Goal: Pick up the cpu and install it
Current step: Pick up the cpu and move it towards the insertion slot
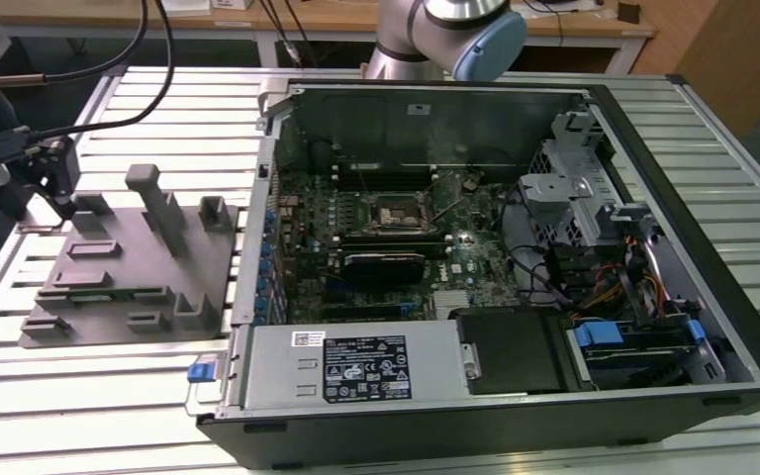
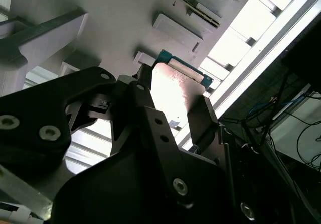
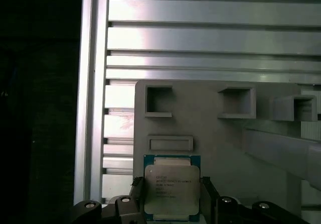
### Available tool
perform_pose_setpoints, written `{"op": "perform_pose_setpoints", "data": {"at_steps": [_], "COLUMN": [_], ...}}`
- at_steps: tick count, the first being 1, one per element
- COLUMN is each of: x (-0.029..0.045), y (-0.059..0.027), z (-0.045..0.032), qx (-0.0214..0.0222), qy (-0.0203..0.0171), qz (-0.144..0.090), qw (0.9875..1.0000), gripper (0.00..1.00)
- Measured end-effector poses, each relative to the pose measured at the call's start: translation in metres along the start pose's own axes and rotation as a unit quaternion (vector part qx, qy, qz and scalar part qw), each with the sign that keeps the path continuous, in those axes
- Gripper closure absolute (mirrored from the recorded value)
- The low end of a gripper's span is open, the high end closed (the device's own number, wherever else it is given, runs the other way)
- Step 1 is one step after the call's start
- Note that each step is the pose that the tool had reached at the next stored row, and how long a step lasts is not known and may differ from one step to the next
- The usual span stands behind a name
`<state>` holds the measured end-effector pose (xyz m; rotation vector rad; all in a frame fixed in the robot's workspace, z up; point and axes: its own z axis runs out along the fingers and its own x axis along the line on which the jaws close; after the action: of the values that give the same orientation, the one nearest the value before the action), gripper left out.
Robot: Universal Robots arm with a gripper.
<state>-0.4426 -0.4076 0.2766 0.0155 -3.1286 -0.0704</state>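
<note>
Grey fixture (image 3: pixel 210 133) sits on slatted aluminium table (image 3: pixel 200 33), jaws clasping the cpu (image 3: pixel 172 189).

Silvery brushed-metal cpu (image 3: pixel 171 188), matt grey plastic fixture (image 3: pixel 225 143), shiny metal table (image 3: pixel 200 33)

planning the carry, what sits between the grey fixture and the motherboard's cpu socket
In the exterior view, the open computer case's side wall and a stretch of motherboard lie between the grey fixture, above which the cpu is held, and the socket.

You have a slatted aluminium surface (image 1: pixel 155 99). The grey fixture (image 1: pixel 130 267) lies on it directly beneath your tool (image 1: pixel 60 203), and the open computer case (image 1: pixel 486 396) sits beyond that fixture.
</note>
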Motion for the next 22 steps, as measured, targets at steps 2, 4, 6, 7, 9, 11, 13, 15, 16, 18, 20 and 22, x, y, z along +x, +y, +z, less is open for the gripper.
{"op": "perform_pose_setpoints", "data": {"at_steps": [2, 4, 6, 7, 9, 11, 13, 15, 16, 18, 20, 22], "x": [0.0000, 0.0000, 0.0000, 0.0000, 0.0000, 0.0001, 0.0001, 0.0001, 0.0001, 0.0001, 0.0001, 0.0001], "y": [0.0000, 0.0001, 0.0002, 0.0002, 0.0002, 0.0003, 0.0003, 0.0004, 0.0004, 0.0005, 0.0005, 0.0006], "z": [-0.0011, -0.0023, -0.0034, -0.0040, -0.0051, -0.0064, -0.0076, -0.0087, -0.0093, -0.0104, -0.0115, -0.0125], "qx": [0.0000, 0.0000, 0.0000, 0.0000, 0.0000, 0.0000, 0.0000, 0.0000, 0.0000, 0.0000, 0.0000, 0.0000], "qy": [-0.0001, 0.0000, 0.0000, 0.0000, -0.0001, -0.0001, 0.0000, -0.0001, -0.0001, -0.0001, -0.0001, -0.0001], "qz": [0.000, 0.000, 0.000, 0.000, 0.000, 0.000, 0.000, 0.000, 0.000, 0.000, 0.000, 0.000], "qw": [1.0000, 1.0000, 1.0000, 1.0000, 1.0000, 1.0000, 1.0000, 1.0000, 1.0000, 1.0000, 1.0000, 1.0000], "gripper": [0.47, 0.47, 0.47, 0.47, 0.47, 0.47, 0.47, 0.47, 0.47, 0.47, 0.47, 0.47]}}
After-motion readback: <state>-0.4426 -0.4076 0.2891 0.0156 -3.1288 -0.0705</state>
